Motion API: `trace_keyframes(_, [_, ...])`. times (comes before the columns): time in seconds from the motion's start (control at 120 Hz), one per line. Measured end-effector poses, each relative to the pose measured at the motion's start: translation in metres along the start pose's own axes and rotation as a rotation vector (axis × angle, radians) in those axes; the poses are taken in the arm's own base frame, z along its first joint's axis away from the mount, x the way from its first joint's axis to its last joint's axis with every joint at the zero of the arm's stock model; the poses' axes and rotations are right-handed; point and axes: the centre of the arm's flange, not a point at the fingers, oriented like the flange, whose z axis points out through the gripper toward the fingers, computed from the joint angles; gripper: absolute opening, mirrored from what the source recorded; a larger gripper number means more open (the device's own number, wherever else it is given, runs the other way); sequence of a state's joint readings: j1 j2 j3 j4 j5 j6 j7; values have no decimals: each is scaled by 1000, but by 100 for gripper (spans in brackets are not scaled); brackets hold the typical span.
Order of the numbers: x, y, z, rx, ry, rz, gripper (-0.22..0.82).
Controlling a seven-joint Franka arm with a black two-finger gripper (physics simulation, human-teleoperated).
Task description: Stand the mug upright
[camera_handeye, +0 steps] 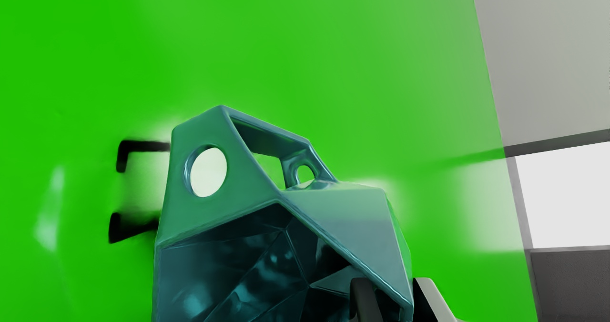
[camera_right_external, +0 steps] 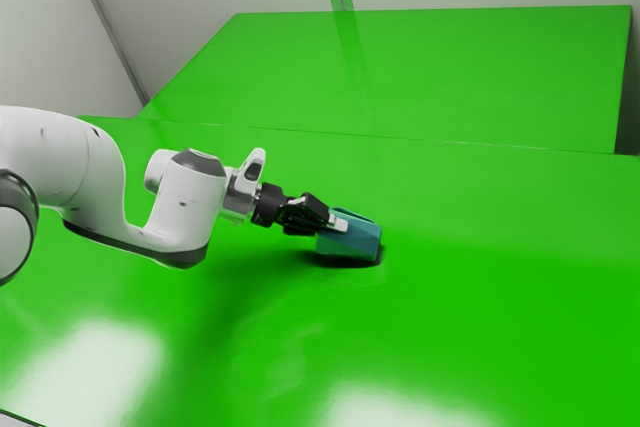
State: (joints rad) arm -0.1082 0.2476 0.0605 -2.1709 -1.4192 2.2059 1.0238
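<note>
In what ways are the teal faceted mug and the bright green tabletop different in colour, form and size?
The mug is teal; the tabletop is bright green.
The mug is hollow and angular, with a pierced handle; the tabletop is a flat sheet.
The mug is far smaller than the tabletop.
Both look shiny.

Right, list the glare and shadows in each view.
Exterior view: white glare patches on the near part of the table, a dark shadow beneath the mug; wrist view: pale sheen around the mug, black bracket-like marks beside it, probably shadow.
</note>
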Motion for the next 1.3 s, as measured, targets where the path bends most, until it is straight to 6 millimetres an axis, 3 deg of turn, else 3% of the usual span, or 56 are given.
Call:
trace_keyframes(0.467, [11, 42, -19, 8, -4, 115, -17])
trace_keyframes(0.733, [29, 70, -65, 190, -149, 318, -18])
trace_keyframes(1.0, [28, 73, -87, 433, -353, 437, -18])
trace_keyframes(1.3, [23, 76, -106, 650, -492, 459, -18])
